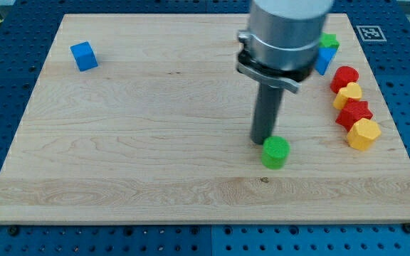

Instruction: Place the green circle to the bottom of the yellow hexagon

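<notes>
1. There are no fingers on this arm, so nothing is clenched, released or grasped; it ends in a straight dark rod, and my tip (263, 140) rests on the bench (155, 142) right of centre in the frame.
2. My tip sits just at the upper left edge of the green circle (275, 152), touching it or very nearly so; I cannot tell which.
3. The green circle lies in the lower right part of the frame, well to the left of the column of blocks at the right edge and a little lower than the bottom one.
4. That column runs top to bottom: a red block (344, 76), a yellow block (349, 93), a second red block (353, 114), and the yellow hexagon (363, 134) lowest. Neighbours in the column touch or nearly touch.
5. Above the column, near the upper right corner of the bench, a green block (328, 42) and a blue block (323, 61) sit partly hidden behind the arm's grey housing (283, 32); their shapes are unclear.
6. A blue cube (84, 56) stands alone in the upper left of the frame, well apart from everything else.
</notes>
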{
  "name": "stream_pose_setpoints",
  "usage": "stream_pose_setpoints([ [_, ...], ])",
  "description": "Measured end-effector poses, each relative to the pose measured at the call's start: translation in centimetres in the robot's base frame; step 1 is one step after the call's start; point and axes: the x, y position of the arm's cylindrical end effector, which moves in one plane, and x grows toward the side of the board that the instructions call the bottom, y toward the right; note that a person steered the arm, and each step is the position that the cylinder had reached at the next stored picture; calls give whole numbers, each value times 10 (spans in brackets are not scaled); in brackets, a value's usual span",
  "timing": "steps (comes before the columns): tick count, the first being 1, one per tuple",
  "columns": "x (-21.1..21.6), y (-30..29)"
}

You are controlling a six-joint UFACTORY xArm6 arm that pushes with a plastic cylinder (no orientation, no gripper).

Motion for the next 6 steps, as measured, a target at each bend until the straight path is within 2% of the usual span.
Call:
stream_pose_setpoints([
  [1,5,26],
  [2,2,-13],
  [3,26,-21],
  [5,37,23],
  [6,47,3],
])
